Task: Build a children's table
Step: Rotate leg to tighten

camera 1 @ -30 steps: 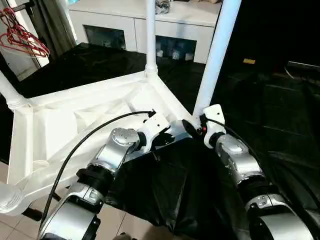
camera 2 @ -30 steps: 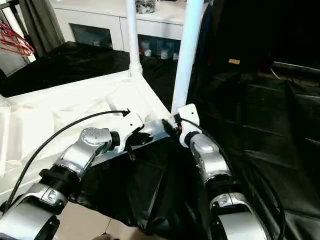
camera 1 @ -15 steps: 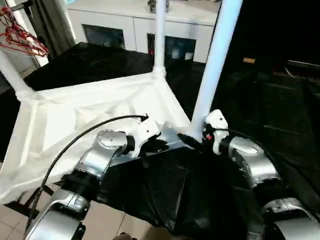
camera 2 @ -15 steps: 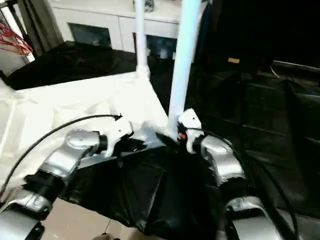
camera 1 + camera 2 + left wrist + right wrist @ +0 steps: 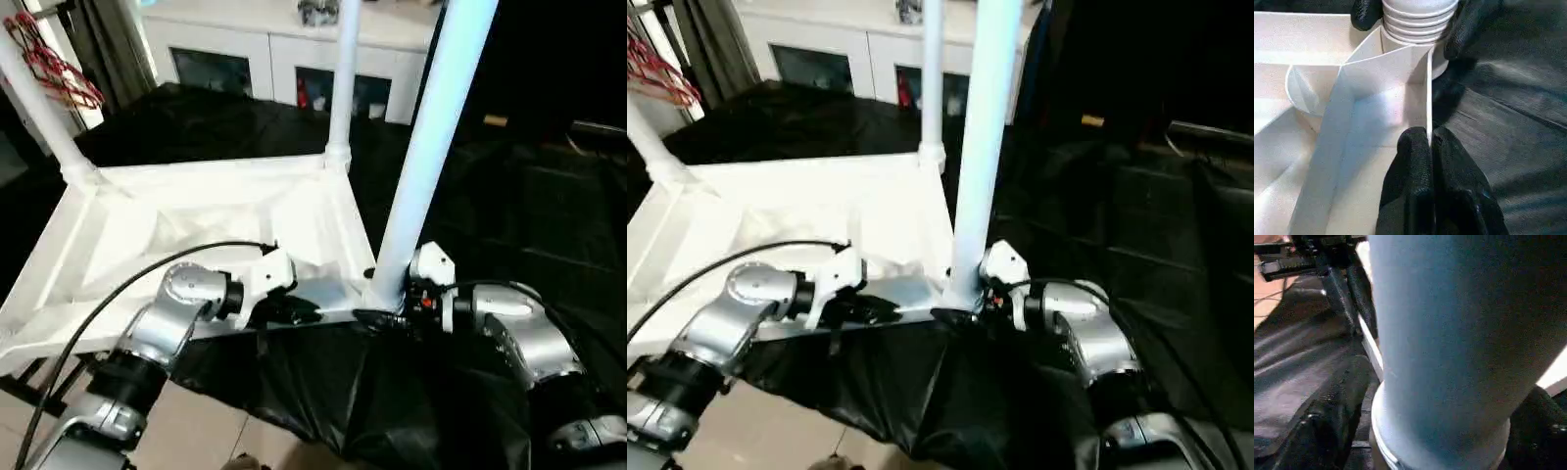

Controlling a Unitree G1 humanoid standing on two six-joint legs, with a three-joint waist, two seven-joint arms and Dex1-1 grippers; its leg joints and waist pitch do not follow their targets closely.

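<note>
White plastic tabletop (image 5: 196,211): my left gripper (image 5: 1429,142) pinched its rim while my right gripper (image 5: 1440,431) clamped the long white tube leg (image 5: 431,137), probably needing seating next.

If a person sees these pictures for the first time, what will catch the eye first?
First, the thick white leg rising from the near right corner of the upturned tabletop, with the right hand closed around its base. Beside it, the left hand pinches the tabletop's thin edge wall.
</note>
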